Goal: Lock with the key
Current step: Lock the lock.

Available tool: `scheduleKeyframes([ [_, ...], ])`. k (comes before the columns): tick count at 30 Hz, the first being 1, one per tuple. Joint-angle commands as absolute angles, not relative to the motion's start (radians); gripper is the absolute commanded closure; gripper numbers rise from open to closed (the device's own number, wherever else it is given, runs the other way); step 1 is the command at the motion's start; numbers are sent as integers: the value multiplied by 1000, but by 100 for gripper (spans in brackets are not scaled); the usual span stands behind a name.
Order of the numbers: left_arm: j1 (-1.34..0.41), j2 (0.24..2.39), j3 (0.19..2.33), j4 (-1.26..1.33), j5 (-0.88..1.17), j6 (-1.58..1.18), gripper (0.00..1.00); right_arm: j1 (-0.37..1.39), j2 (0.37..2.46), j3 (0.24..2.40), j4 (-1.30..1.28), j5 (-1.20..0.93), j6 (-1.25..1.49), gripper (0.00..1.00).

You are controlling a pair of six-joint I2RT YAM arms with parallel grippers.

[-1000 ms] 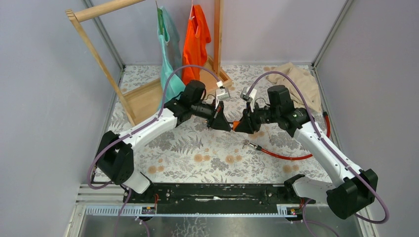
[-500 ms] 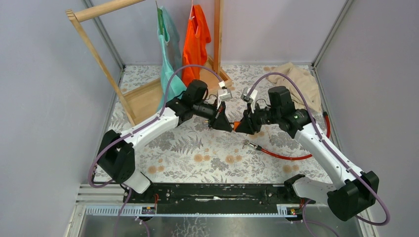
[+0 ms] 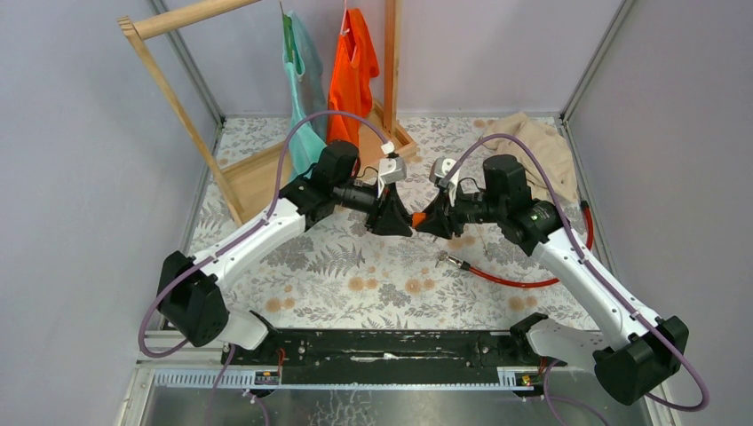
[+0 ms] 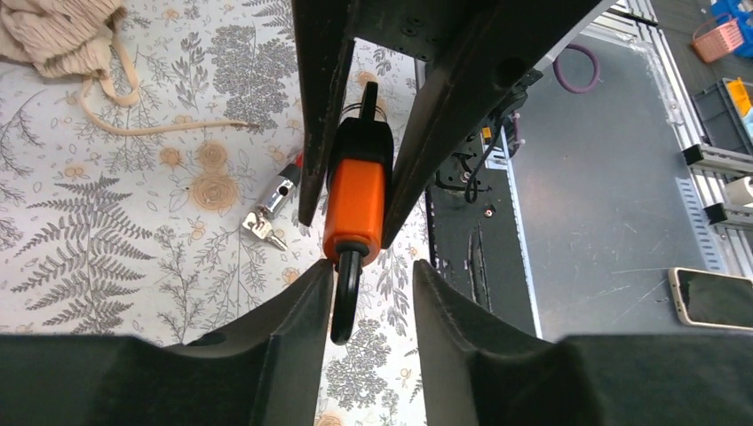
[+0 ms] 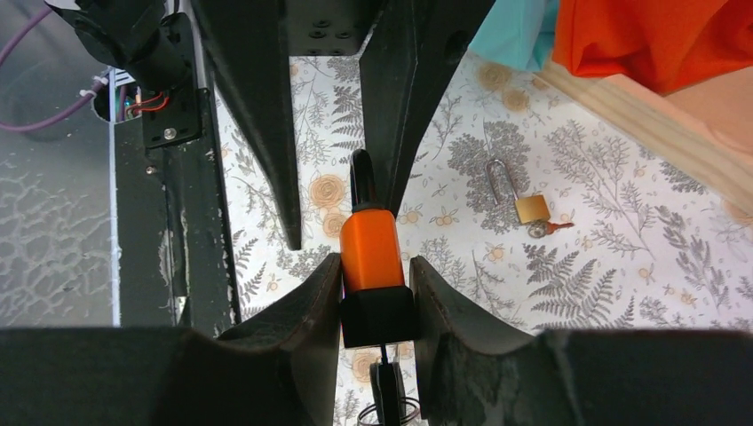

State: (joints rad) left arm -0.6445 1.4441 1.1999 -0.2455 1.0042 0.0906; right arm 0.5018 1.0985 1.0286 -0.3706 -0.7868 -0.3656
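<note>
Where the lock is: the orange padlock [image 4: 355, 191] hangs in the air above the middle of the table [image 3: 355, 284], between the two arms, and it does not touch the cloth.
Right gripper [image 5: 375, 284]: its fingers [image 5: 311, 302] pinch the black end of the lock body from both sides – the grip looks firm.
Left gripper [image 4: 370, 271]: its fingers [image 4: 302, 311] are spread, one on each side of the shackle [image 4: 344, 306]. A gap shows on both sides, so they hold nothing.
Key [image 4: 368, 98]: a dark key head with a ring sticks out of the black end of the lock, behind the right fingers. It seems to sit in the keyhole, but how deep it goes is hidden.
Shackle: only a short loop stands out of the orange body, so it looks pressed in. Whether it has clicked home cannot be seen.
Done so far, as a judgement: the lock is lifted and steadied, the key is probably in place, and the shackle is probably closed.
Left to do: most likely to turn the key and pull it out – no fingers are on the key now.
Other things: a brass padlock [image 5: 533, 209] and a red cable [image 3: 519, 280] lie on the table, well apart from the grippers.
</note>
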Motion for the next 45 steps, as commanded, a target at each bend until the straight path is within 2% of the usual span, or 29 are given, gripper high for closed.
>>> scheduleKeyframes([
  [1, -639, 1410, 1241, -205, 1073, 142, 50, 511, 1097, 1053, -263, -826, -384, 100],
  [7, -608, 1380, 1230, -278, 1067, 226, 33, 504, 1095, 1043, -258, -856, -370, 100],
  [10, -588, 1355, 1222, -304, 1048, 265, 31, 502, 1095, 1041, -258, -876, -370, 100],
  [14, -579, 1340, 1221, -322, 1009, 299, 38, 501, 1099, 1045, -258, -901, -365, 100],
  [21, -616, 1395, 1260, -318, 995, 258, 45, 501, 1114, 1053, -254, -919, -356, 100],
  [26, -635, 1410, 1251, -319, 982, 263, 64, 499, 1109, 1049, -249, -914, -354, 100],
  [31, -635, 1405, 1239, -330, 975, 283, 66, 499, 1112, 1045, -247, -908, -355, 100],
  [34, -634, 1396, 1233, -343, 968, 300, 72, 497, 1111, 1042, -247, -902, -359, 100],
  [36, -632, 1391, 1229, -351, 963, 310, 70, 495, 1108, 1041, -248, -894, -362, 100],
  [40, -618, 1381, 1224, -355, 970, 313, 55, 492, 1108, 1037, -249, -891, -365, 100],
  [45, -613, 1379, 1221, -347, 975, 302, 50, 492, 1112, 1033, -247, -894, -367, 100],
])
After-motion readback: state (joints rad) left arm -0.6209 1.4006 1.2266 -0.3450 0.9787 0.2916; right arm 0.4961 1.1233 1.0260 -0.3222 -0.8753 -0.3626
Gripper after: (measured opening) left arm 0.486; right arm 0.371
